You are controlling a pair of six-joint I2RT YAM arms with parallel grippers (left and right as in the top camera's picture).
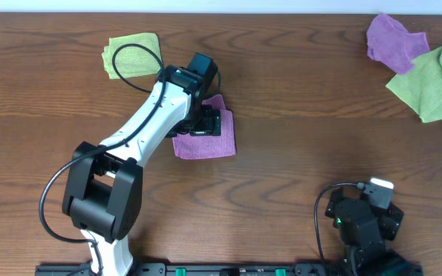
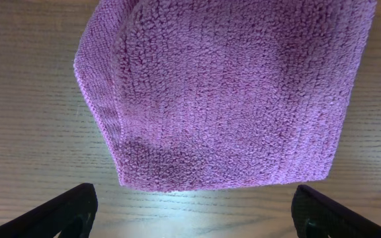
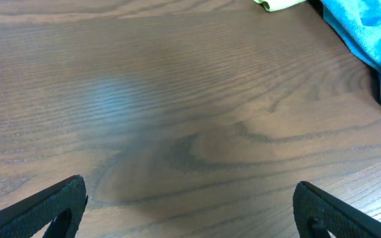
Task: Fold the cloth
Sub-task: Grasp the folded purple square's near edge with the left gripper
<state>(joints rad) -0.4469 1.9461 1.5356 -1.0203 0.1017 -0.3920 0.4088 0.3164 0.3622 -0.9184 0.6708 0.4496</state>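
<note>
Beyond the left pincer (image 2: 190, 215), off to its left, the left lime-green cloth (image 1: 133, 55) lies folded flat on the bench (image 1: 298, 115). Left pincer hangs low over the cloth (image 1: 209, 144), jaws wide, gripping nothing. In the wrist view both fingers (image 2: 58, 211) are spread to the frame corners. The cloth's near edge is just ahead of them, flat on the wood. The cloth is a folded, rough rectangle, directly under and ahead of this pincer.

Right pincer (image 3: 190, 211) is well apart from the cloth, at the bench's near edge, jaws wide and empty over bare wood. Far ahead of it are a crumpled purple cloth (image 1: 394, 40), then the right lime-green cloth (image 1: 432, 84) touching it, then a blue cloth (image 3: 369, 39) ahead-right at the bench edge.
</note>
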